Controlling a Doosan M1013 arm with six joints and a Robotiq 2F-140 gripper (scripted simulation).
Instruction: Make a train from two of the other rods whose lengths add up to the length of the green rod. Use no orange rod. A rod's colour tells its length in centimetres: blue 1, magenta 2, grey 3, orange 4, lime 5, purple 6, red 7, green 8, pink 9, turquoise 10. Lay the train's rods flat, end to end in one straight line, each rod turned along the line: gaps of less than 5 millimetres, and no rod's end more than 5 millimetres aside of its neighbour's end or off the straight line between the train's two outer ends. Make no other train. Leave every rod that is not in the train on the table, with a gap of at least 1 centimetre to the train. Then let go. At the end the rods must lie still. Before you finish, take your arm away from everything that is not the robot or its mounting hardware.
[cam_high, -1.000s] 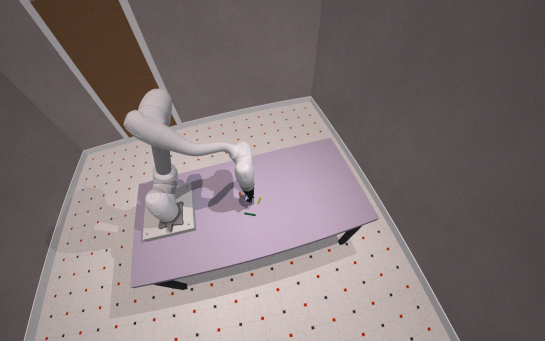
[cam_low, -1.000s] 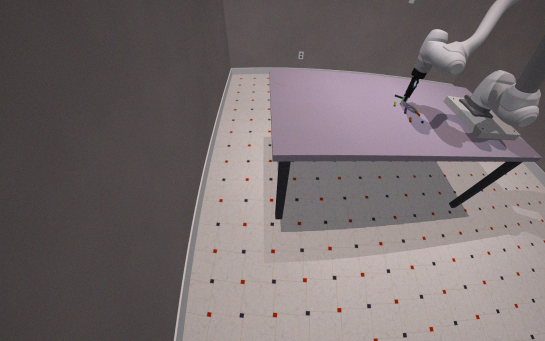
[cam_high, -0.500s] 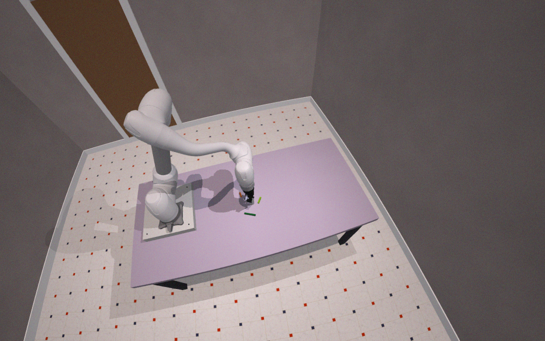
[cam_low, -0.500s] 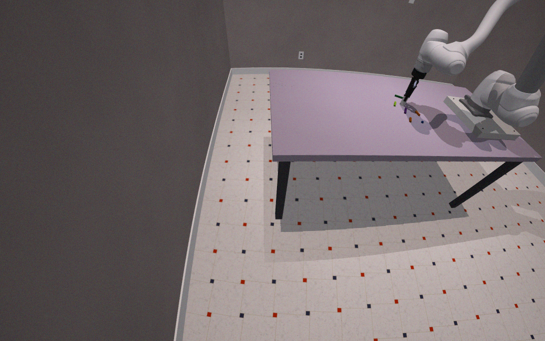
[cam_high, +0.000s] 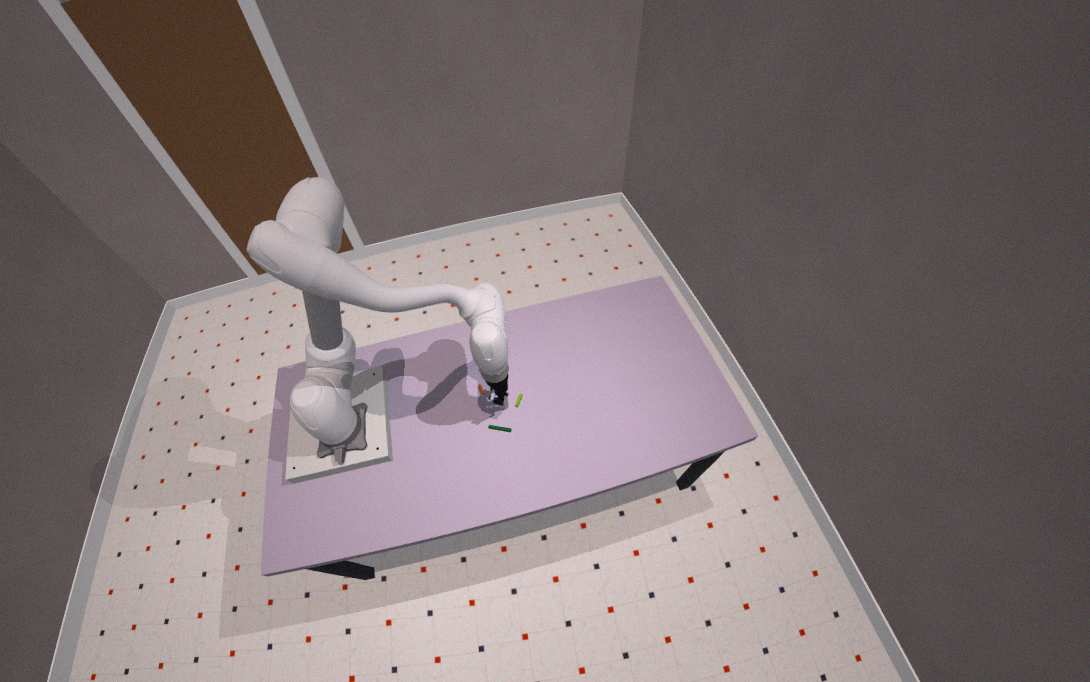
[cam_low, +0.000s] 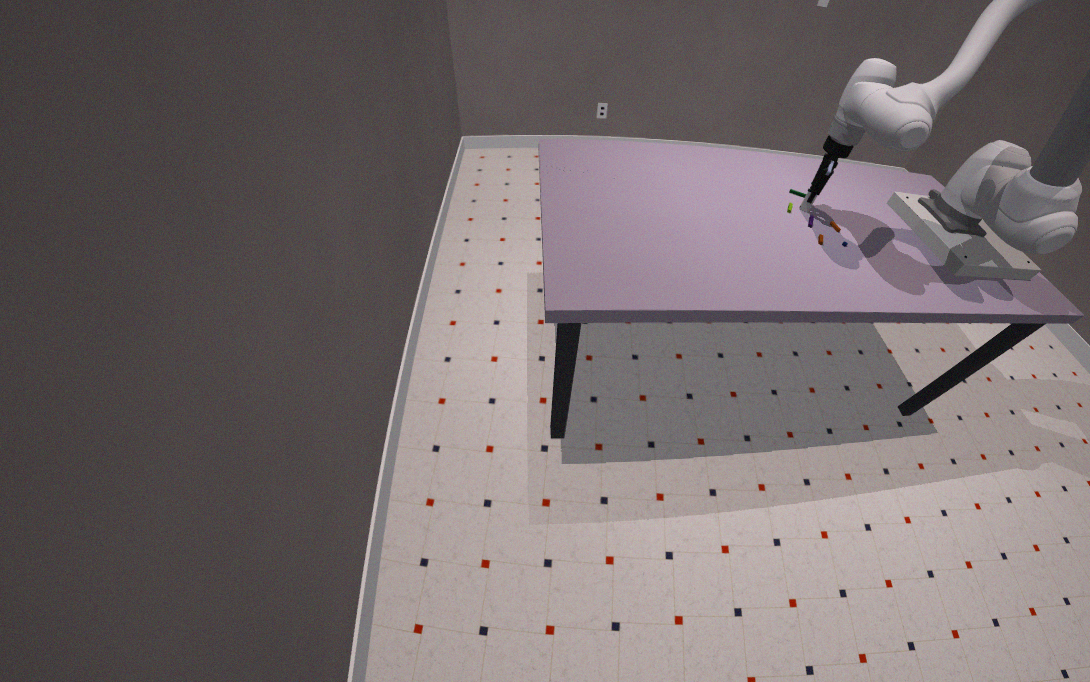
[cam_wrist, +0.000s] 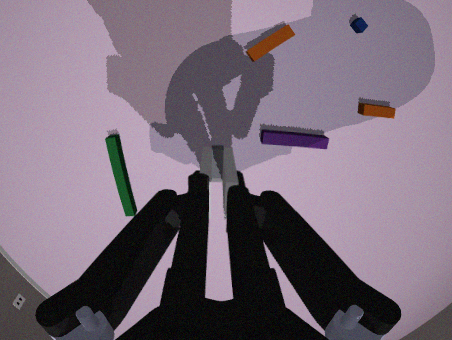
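Observation:
My gripper is shut on the grey rod, low at the table. Whether the rod touches the table cannot be told. The green rod lies left of the fingers in the wrist view. The lime rod lies beyond the fingers, hidden in the wrist view. The purple rod lies right of the fingertips in the wrist view. The blue rod is at that view's top right.
One orange rod lies above the fingertips in the wrist view. Another orange rod lies right of the purple one. The arm's base plate stands at one end of the lilac table.

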